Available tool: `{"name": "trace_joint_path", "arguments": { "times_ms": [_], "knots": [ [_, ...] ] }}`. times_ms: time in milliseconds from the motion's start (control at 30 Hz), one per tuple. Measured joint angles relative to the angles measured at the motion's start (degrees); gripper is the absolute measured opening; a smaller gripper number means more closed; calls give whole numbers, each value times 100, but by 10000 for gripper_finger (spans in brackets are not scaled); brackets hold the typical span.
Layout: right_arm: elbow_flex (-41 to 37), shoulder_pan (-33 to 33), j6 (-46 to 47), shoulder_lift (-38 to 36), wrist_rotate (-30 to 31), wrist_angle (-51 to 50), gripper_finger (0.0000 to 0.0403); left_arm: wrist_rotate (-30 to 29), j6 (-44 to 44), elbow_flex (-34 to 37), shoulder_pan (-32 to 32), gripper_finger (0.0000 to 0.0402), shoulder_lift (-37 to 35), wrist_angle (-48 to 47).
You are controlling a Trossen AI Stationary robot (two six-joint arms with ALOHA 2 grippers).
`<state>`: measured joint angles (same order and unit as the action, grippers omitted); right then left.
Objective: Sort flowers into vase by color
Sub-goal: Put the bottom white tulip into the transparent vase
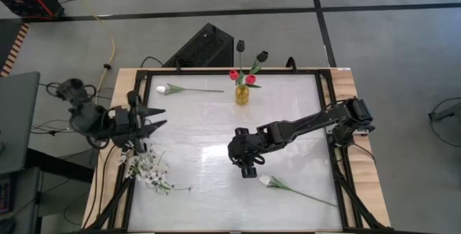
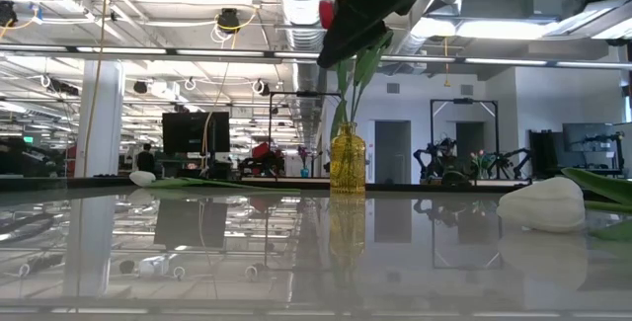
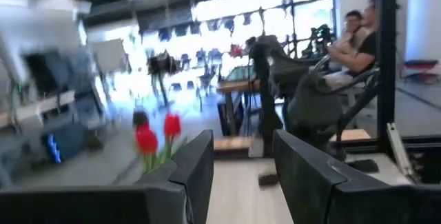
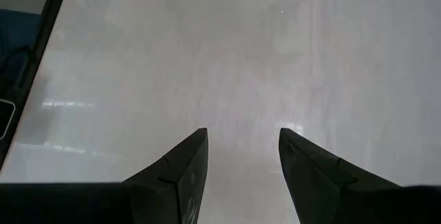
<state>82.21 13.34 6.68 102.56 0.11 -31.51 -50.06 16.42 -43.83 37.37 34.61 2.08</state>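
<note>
The yellow vase (image 1: pixel 242 94) (image 2: pixel 348 159) stands at the table's far middle, with two red tulips (image 1: pixel 233 75) (image 3: pixel 147 140) and two black tulips (image 1: pixel 261 56) standing in it by their stems. One white tulip (image 1: pixel 163 88) lies flat at the far left. Another white tulip (image 1: pixel 267 181) (image 2: pixel 541 203) lies near the front right. A spray of tiny white blossoms (image 1: pixel 148 168) lies at the left. My left gripper (image 1: pixel 164 117) (image 3: pixel 241 145) stands open at the left edge, level, pointing right across the table. My right gripper (image 1: pixel 248 168) (image 4: pixel 241 138) hangs open above the table's middle, just beyond the near white tulip.
The glossy white tabletop (image 4: pixel 207 58) has a dark frame rail (image 1: pixel 328 97) along its edges. A black box (image 1: pixel 205 45) sits beyond the far edge. People (image 3: pixel 355 34) sit in the room behind the table. Bare tabletop lies between the vase and my right gripper.
</note>
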Motion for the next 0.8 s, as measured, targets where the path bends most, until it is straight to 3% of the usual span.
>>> {"name": "trace_joint_path", "arguments": {
  "times_ms": [133,367,467,567,733,800],
  "knots": [
    [0,11,67,0,10,-76,203,686,397,-136,-925,139,198,88],
    [0,113,699,-20,446,-1306,203,2045,-135,-183,-2371,139,-99,-385],
    [0,226,1120,-20,453,-2001,203,2182,-492,-181,-2860,139,-103,-879],
    [0,465,1643,-22,453,-2702,203,2360,-982,-180,-3168,139,-96,-1325],
    [0,1111,2624,-22,456,-3609,200,3370,-1243,-179,-3359,139,-48,-1440],
    [0,1425,3050,-22,458,-3746,198,3489,-1212,-179,-3358,139,-47,-1445]
  ]
}}
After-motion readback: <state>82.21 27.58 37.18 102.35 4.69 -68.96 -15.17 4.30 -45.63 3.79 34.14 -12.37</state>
